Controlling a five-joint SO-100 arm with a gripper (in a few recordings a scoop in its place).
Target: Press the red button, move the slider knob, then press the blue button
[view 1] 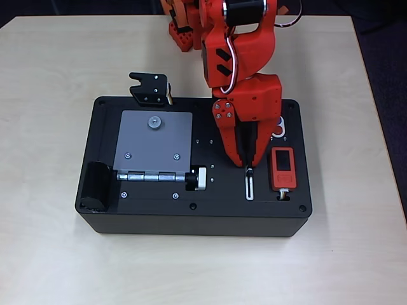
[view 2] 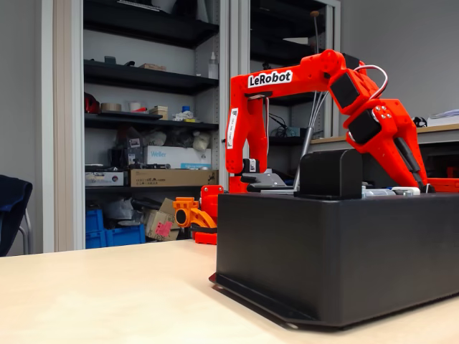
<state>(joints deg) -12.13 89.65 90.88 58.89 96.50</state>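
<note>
In the overhead view my red gripper (view 1: 247,164) points down at the top of the black box (view 1: 159,216). Its fingers converge to a point with nothing held between them. The tips touch the far end of the white-outlined slot (view 1: 249,189). The slider knob (view 1: 249,171) is a small dark nub right at the fingertips, partly covered by them. A bit of the white oval surround (view 1: 280,131) shows to the right of the gripper, with the red button and part of the blue button. In the fixed view the gripper (view 2: 424,183) slants down onto the box's top.
On the box are a grey hinged plate (view 1: 154,143), a white-and-black cylindrical handle (view 1: 198,178), a red rectangular device (view 1: 283,168) right of the slot, and a black latch (view 1: 151,89) at the far edge. The arm's base (view 1: 184,28) stands behind the box on the light wooden table (view 1: 51,254).
</note>
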